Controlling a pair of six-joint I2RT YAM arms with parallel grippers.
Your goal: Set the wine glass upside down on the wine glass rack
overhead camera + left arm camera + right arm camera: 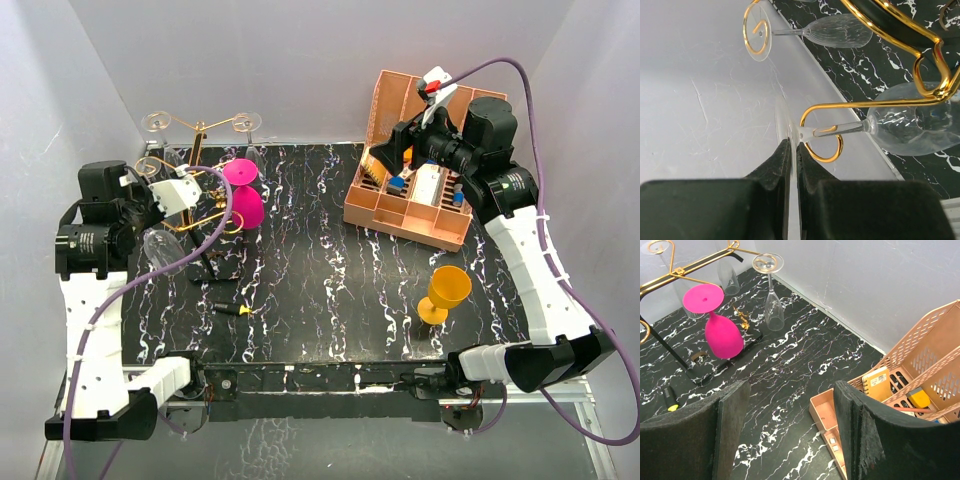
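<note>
Here, left gripper (792, 150) clamps wine glass (910, 127) foot at rack (865, 104).

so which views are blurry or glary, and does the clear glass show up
left wrist: the fingers are soft up close, the clear wine glass loses its foot against the pale wall, glints on the gold rack; right wrist: fingers dark, scene sharp; top external: even light, no harsh glare.
</note>
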